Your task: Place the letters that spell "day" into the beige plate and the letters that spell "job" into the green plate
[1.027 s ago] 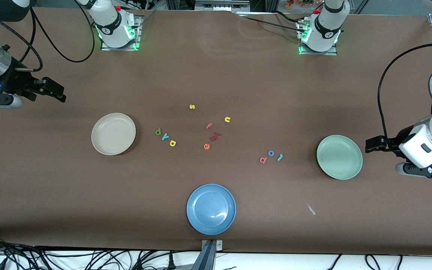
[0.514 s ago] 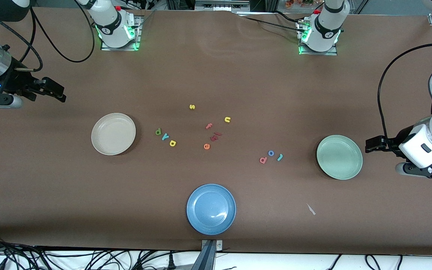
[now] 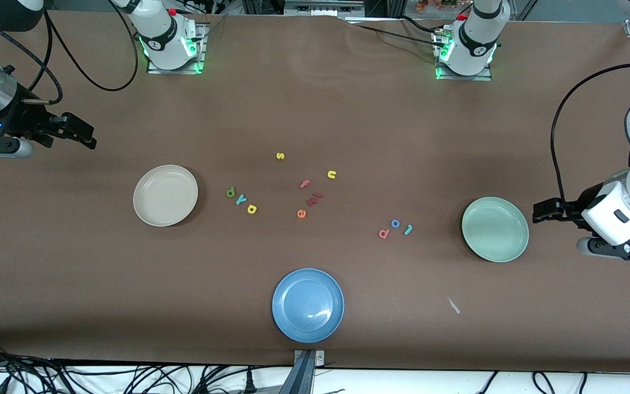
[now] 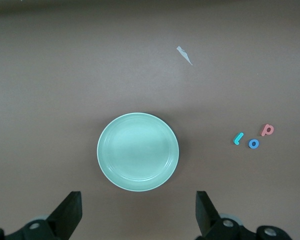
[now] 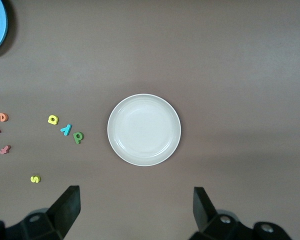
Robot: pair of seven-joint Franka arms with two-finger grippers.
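Front view: 3 plates and 2 letter clusters on brown table [image 3: 315, 109]; nothing in any plate yet.
Right gripper [image 3: 80, 134]: up over the right arm's end of the table, well apart from beige plate [image 3: 165, 195]; fingers [image 5: 65, 202] spread wide, holding nothing.
Left gripper [image 3: 546, 210]: hovering just beside green plate [image 3: 495, 229], toward the left arm's end; fingers [image 4: 70, 210] spread wide, holding nothing.
"day" letters: green d [image 3: 231, 192], teal y [image 3: 240, 200], yellow a [image 3: 251, 209] in a slanting row, near beige plate, toward table middle.
"job" letters: teal j [image 3: 408, 229], blue o [image 3: 395, 223], red b [image 3: 384, 234] in a tight group, near green plate, toward table middle.
Look: all 6 tiny, flat, lying on the cloth; o ring-shaped; plates round, shallow, raised rims, far larger than the letters.
Risk 1: wrong letter picked, likely from look-alike colours; yellow s [image 3: 280, 156] and u [image 3: 331, 174], pink f [image 3: 304, 184], orange e [image 3: 301, 213] lying between the 2 clusters.
Risk 2: neighbour knocked or pinched along, likely because letters in each cluster sit so close together.
Risk 3: failed pinch, probably from flat thin letters giving fingers little edge above the cloth.
Risk 4: drop into blue plate [image 3: 308, 305], the distractor nearest the front camera.
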